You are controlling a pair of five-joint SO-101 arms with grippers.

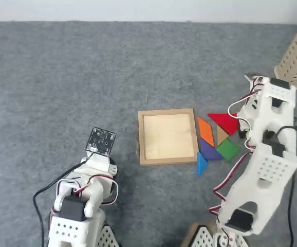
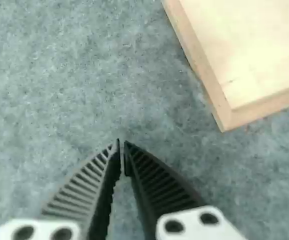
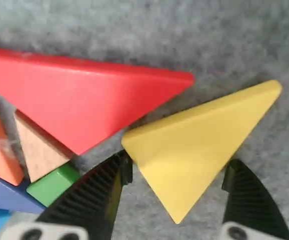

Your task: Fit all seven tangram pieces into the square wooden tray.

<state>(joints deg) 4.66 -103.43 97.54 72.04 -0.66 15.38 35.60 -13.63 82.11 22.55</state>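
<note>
Right wrist view: spread gripper (image 3: 178,165) flanks yellow triangle's (image 3: 194,147) edges.

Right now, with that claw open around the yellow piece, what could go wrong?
1. The right gripper is open astride the yellow triangle, whose sides slant. Closing on them might squeeze it out or twist it.
2. The yellow triangle's corner sits against, or almost against, the red triangle, and the green piece lies close beside the gripper. A grab could nudge both out of place.
</note>
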